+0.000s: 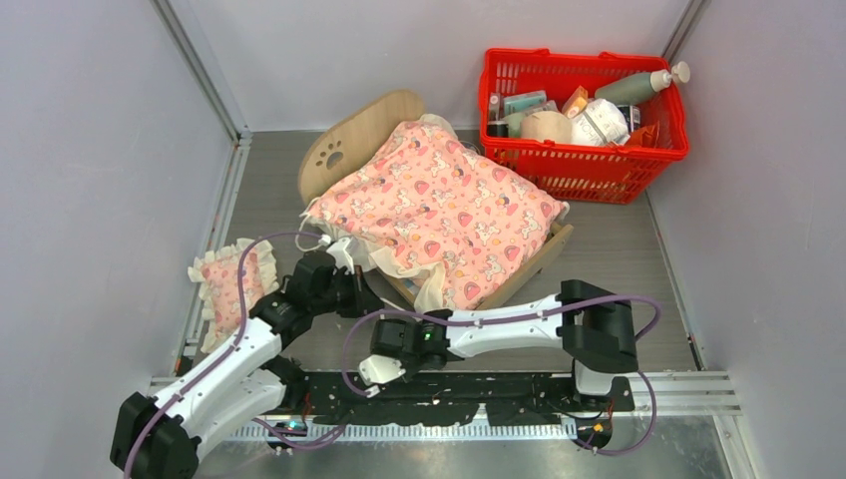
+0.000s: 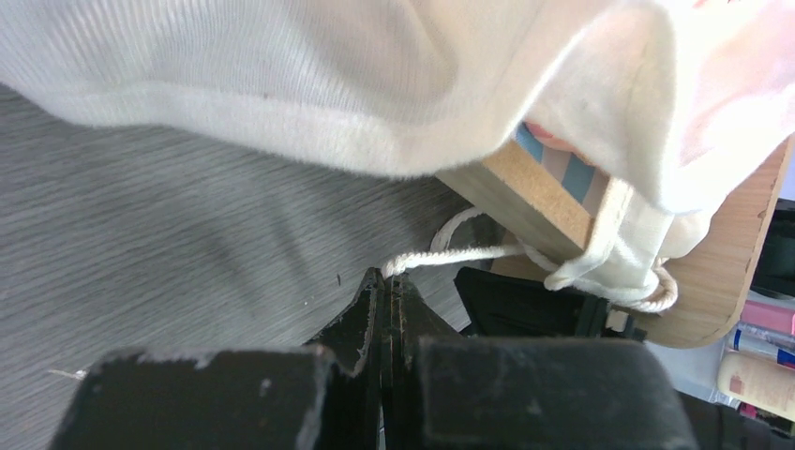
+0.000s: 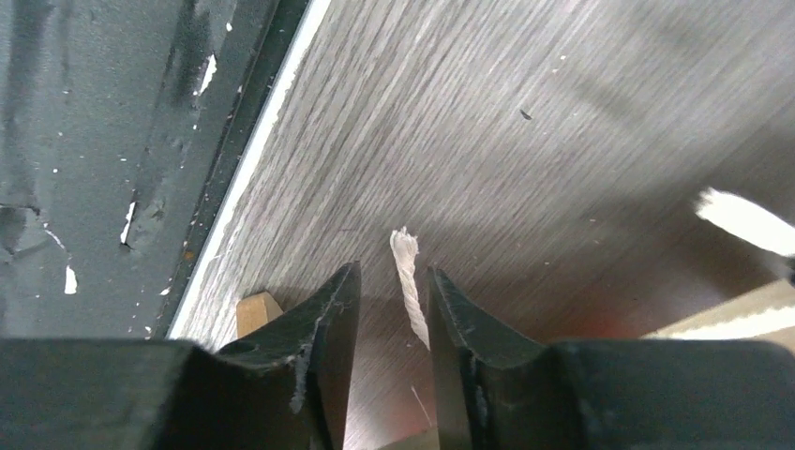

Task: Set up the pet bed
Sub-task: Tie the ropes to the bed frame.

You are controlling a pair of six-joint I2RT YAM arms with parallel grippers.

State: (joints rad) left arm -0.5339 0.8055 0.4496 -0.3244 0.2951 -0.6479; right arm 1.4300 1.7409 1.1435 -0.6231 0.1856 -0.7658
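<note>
The pet bed [image 1: 349, 140], a light plywood frame with a paw-print headboard, stands mid-table under a pink patterned blanket [image 1: 439, 205]. My left gripper [image 1: 344, 279] is at the bed's near-left corner. In the left wrist view it [image 2: 392, 277] is shut on a white cord [image 2: 459, 253] that runs to the bed frame [image 2: 534, 192], where a strip of striped mattress [image 2: 562, 164] shows. My right gripper [image 1: 379, 367] hangs low near the table's front edge. Its jaws [image 3: 393, 269] stand open, with a frayed cord end [image 3: 409, 281] loose between the fingers.
A small pink frilled pillow [image 1: 227, 284] lies by the left wall. A red basket [image 1: 584, 165] full of bottles and packets stands at the back right, close to the bed's far corner. The black base rail [image 3: 94, 141] borders the table just beside the right gripper.
</note>
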